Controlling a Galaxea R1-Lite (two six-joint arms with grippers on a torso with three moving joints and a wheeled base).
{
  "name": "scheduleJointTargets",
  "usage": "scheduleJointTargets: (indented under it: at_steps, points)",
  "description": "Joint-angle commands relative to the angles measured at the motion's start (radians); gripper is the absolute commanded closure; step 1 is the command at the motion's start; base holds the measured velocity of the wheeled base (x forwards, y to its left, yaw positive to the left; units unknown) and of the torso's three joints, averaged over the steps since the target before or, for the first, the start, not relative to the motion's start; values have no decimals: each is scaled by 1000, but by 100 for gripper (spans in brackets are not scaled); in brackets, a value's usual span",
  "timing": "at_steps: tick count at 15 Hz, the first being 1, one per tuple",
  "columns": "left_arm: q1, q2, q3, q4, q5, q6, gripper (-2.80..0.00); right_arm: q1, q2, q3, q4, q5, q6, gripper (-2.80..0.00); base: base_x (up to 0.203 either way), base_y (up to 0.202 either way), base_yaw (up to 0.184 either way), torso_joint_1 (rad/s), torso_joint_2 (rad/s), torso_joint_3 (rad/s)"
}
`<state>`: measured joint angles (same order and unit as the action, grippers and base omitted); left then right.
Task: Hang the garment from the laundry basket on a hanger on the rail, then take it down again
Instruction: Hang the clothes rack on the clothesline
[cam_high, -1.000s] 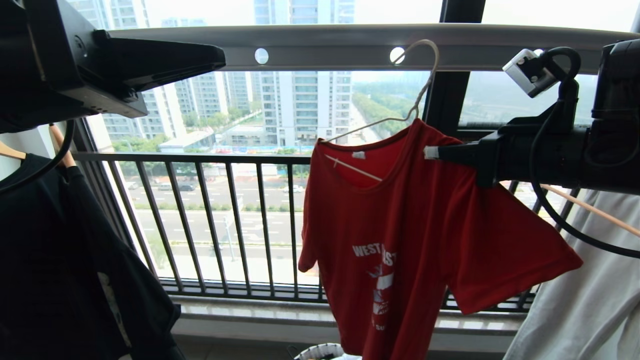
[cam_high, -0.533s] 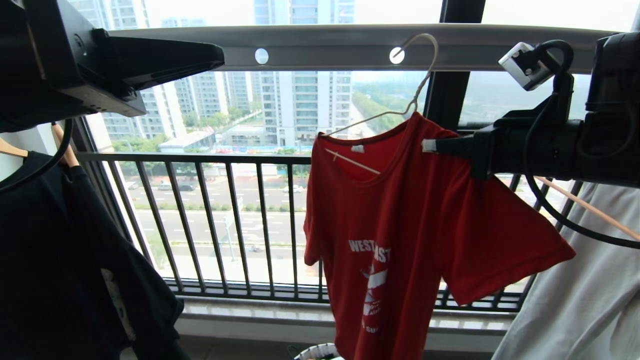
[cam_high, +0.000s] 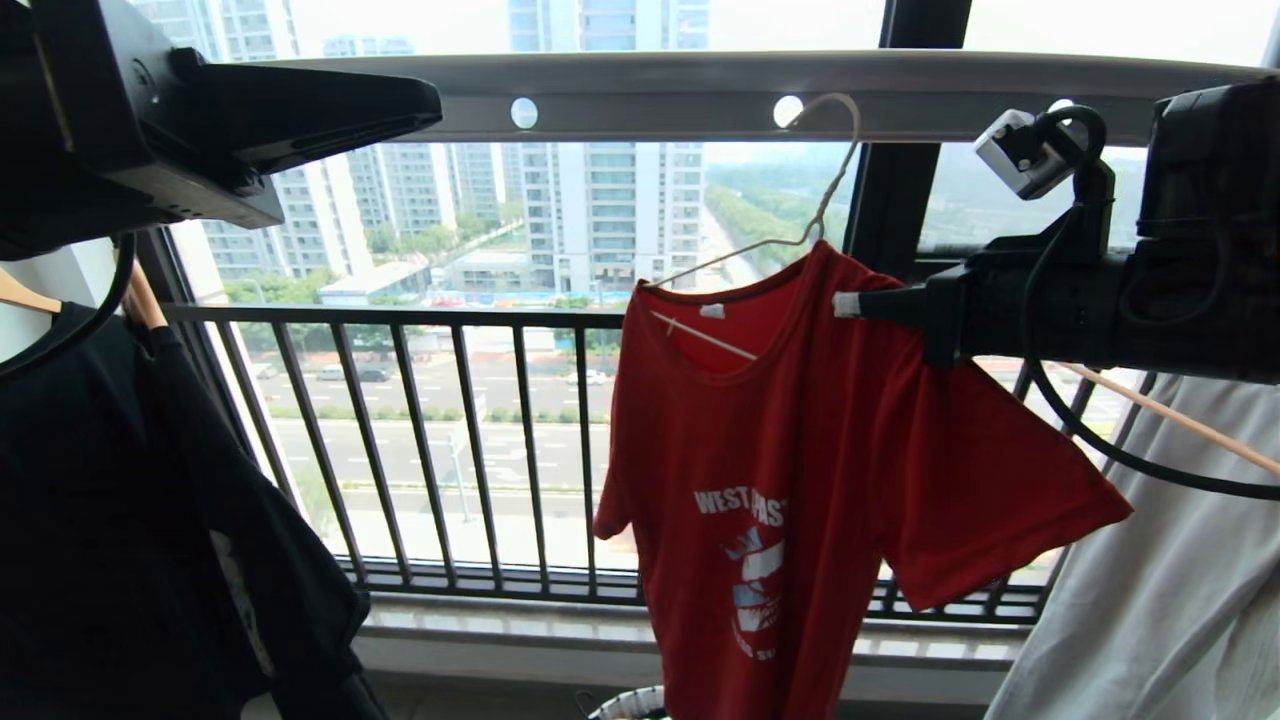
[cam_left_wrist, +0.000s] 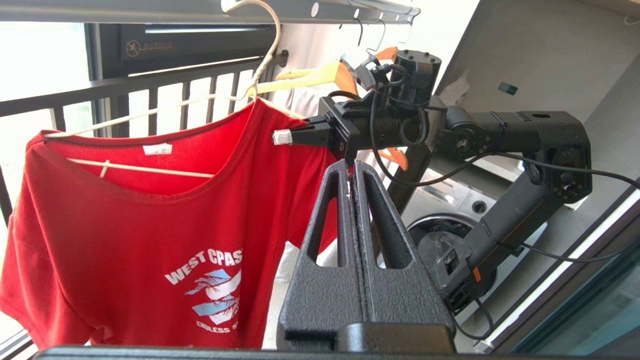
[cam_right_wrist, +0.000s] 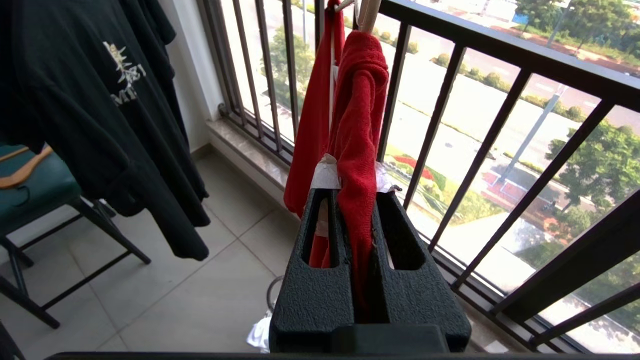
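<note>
The garment (cam_high: 800, 470), lettered "WEST COAST", hangs on the hanger (cam_high: 790, 215), whose hook seems to sit at the rail (cam_high: 680, 95), its shoulder pinched between the closed fingers of the right gripper (cam_high: 850, 305), while the left gripper (cam_left_wrist: 352, 172), fingers closed and empty, hovers beside it.

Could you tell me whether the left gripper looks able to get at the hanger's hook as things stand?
Probably yes. The left gripper is shut and empty, up beside the rail, with open air between it and the hanger hook. The right gripper grips the garment at the far shoulder, out of that path.
</note>
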<state>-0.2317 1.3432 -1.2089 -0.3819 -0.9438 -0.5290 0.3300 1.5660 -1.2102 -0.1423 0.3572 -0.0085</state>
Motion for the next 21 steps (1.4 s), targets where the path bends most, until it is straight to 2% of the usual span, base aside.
scheduleJointTargets:
  at_steps: [1,11,12,21]
  points:
    - [0,-3,0,-2,-6,-3,0,12,5,20,1,3,-1,0,0,0,0,0,0,0]
    - [2,-11,0,-3,10,-3,0,23,-7,49,0,3,-2,0,0,0,0,0,0,0]
    - [2,-12,0,-2,10,-3,0,24,-11,49,1,3,-2,-280,0,0,0,0,0,0]
    - [2,-9,0,-2,10,-3,0,30,-116,46,4,10,1,-280,0,0,0,0,0,0]
